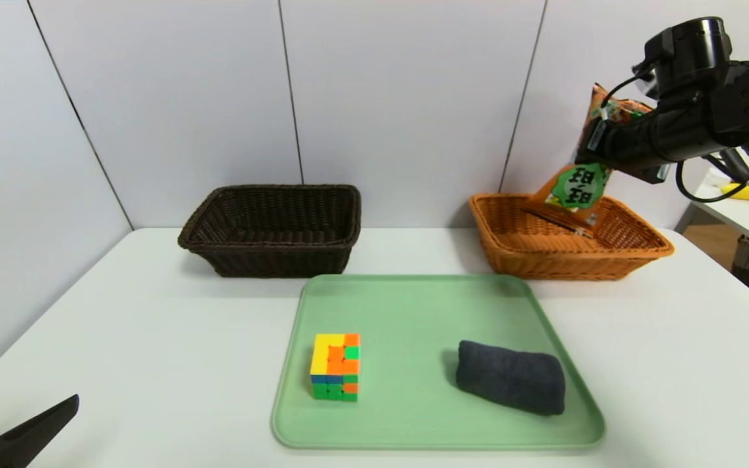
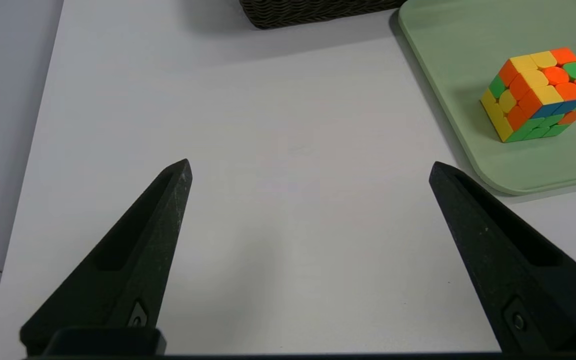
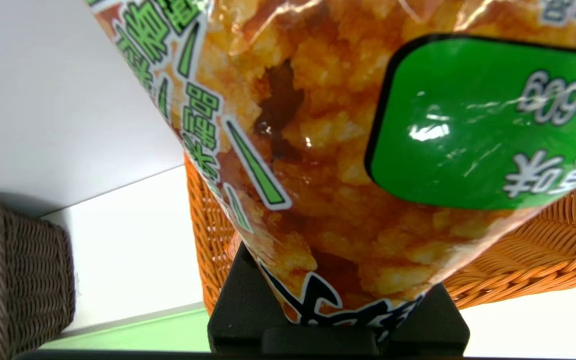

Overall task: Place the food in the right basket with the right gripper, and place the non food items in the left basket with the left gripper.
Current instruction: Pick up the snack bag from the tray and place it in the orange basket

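Orange basket (image 1: 634,250) was my landmark: above it my right gripper (image 1: 599,153) was clamped on the snack bag (image 1: 573,192), not released. Nearer than it, cube (image 1: 335,366) and dark cloth (image 1: 511,386) waited on the tray (image 1: 413,305); my left gripper (image 2: 308,170) stood wide, empty.

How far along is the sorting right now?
Nothing is dropped yet. The right gripper holds a snack bag over the orange basket. The cube and dark cloth wait on the tray; the dark basket looks empty, left gripper open.
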Controlling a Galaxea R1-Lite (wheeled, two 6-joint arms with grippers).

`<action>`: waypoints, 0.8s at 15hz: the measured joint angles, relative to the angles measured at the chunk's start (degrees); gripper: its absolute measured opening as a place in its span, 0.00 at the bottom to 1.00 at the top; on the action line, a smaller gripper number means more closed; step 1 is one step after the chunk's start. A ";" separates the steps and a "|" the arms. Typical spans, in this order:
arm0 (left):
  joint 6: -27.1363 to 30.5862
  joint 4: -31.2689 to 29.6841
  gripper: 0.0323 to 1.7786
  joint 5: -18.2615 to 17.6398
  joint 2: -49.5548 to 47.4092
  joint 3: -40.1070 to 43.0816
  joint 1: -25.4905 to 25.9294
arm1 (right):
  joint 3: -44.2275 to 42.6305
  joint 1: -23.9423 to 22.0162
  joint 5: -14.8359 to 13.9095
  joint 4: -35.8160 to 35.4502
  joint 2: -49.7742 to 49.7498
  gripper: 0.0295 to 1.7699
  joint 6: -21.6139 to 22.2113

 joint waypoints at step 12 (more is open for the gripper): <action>-0.07 0.11 0.95 -0.09 -0.12 0.38 -0.04 | -3.15 -1.96 0.91 -3.19 7.91 0.20 20.44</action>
